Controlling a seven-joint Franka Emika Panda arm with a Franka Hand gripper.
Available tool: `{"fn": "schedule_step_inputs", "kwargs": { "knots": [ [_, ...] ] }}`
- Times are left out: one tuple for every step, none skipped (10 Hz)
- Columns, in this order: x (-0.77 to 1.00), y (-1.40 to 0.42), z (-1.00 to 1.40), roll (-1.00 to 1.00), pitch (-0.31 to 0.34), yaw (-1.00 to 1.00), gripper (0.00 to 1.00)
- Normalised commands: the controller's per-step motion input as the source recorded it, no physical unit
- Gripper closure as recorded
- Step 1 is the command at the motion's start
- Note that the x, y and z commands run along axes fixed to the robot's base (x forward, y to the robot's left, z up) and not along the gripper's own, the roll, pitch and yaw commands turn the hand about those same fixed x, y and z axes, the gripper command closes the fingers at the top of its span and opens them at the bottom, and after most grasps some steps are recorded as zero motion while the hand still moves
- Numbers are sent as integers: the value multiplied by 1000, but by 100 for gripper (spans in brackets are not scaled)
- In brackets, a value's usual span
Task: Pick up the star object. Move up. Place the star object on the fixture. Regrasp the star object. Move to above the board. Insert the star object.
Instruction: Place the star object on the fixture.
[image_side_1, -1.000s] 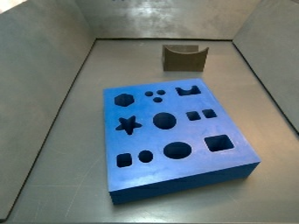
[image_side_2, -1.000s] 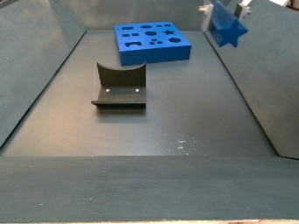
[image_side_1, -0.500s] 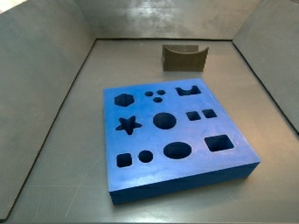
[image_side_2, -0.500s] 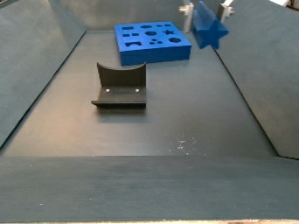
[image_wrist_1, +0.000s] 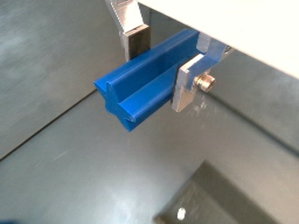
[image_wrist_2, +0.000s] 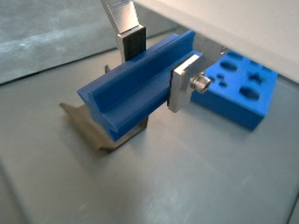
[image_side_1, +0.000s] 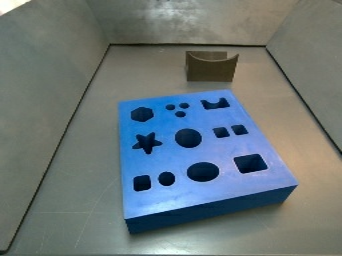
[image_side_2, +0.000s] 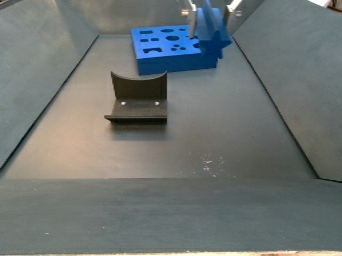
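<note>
Star object (image_wrist_1: 146, 83) is clamped between the two silver fingers of the gripper (image_wrist_2: 155, 63), lying sideways as a ridged blue bar with one pad on each long face; both wrist views show the same firm grasp. In a side view it hangs high in the air (image_side_2: 209, 27), in front of the board (image_side_2: 167, 50) as that camera sees it. Over the last second it has travelled across that view, from the right wall of the enclosure toward the middle, while staying at about the same height. The likely meaning is that pick-up and lift are done and the arm is now carrying the piece toward the fixture (image_side_2: 138, 100), which stands well apart from the board on the dark floor.

A wrist view shows the fixture (image_wrist_2: 100, 131) behind the held bar, its curved notch bare, with the board (image_wrist_2: 239, 87) off to one side. The placing step looks close but is not yet done: the bar is clear of the notch, with open floor visible around it.

Every cutout in the board (image_side_1: 201, 150) is vacant, including the star-shaped hole (image_side_1: 147, 143), and nothing rests on the fixture (image_side_1: 211, 66). That view shows neither the arm nor the piece.
</note>
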Motion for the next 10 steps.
{"fn": "schedule_step_inputs", "kwargs": {
  "knots": [
    [1000,-98,-66,-1000,144,0,100],
    [1000,-74,-59,-1000,159,-23,100],
    [1000,-49,-52,-848,150,-49,100],
    [1000,-31,-47,-693,132,-64,100],
    [1000,-14,-44,-534,114,-75,100],
    [1000,1,-40,-375,100,-82,100],
    [1000,5,-29,-232,82,-81,100],
    [1000,13,-30,-193,66,-79,100],
    [1000,15,-30,-179,60,-75,100],
    [1000,22,-25,-161,63,-70,100]
  ]
}}
